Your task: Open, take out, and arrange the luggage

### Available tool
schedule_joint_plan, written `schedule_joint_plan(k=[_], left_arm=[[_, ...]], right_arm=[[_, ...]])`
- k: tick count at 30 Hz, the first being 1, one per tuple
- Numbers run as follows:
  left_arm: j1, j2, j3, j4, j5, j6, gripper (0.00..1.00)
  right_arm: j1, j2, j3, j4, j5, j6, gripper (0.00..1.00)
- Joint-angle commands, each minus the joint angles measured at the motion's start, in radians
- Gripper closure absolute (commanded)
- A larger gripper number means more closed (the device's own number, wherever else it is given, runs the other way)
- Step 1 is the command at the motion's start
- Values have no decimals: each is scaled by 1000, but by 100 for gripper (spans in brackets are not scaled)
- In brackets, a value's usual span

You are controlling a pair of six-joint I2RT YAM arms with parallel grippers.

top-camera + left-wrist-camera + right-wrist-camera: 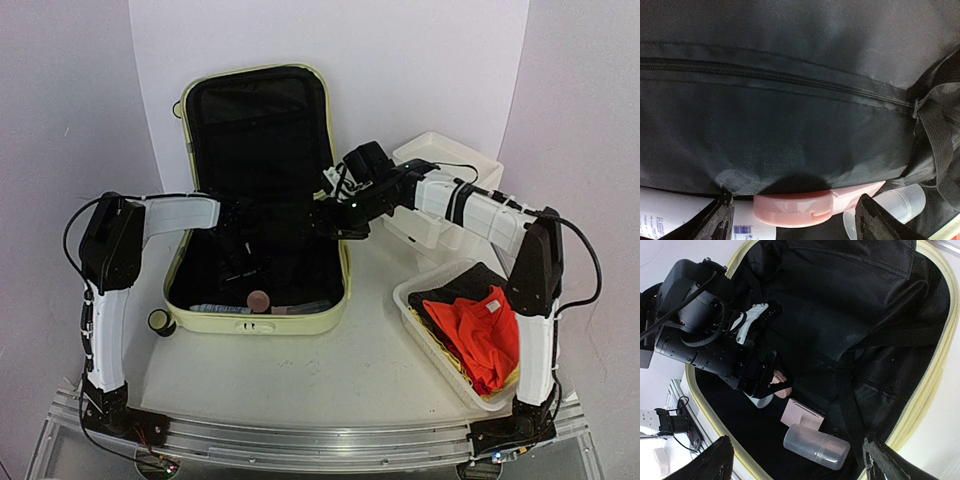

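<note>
White table (pixel 370 370) against pale walls. At left, your left gripper (pixel 796 217) is inside the luggage (pixel 290 324), jaws spread and gripping nothing, a pink cap (pixel 790 211) lying between them. The luggage lies open left of centre, its lid leaning on the far wall. The shell looks stiff and bulky and may roll on its wheels, so steady it by the rim. The black lining (pixel 790 125) looks soft and slack. Your right gripper (pixel 797 460) hangs over the interior, jaws wide and empty. Both wrist views show a clear bottle (pixel 816 446). Only the top view shows the basket (pixel 418 298) at near right.
</note>
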Motion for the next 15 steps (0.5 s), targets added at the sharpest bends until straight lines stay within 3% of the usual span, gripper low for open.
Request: schedule_joint_plan(k=[1,9,15], left_arm=[[-15,-7,23,2,41,-53,16],[-22,47,27,3,80,-74,20],[-21,28,19,3,50,-87,44]], right_arm=[[-10,-16,22,4,-13,-53,10],[-23,-5,23,4,-42,-74,10],[-28,15,39,4,-64,-77,10]])
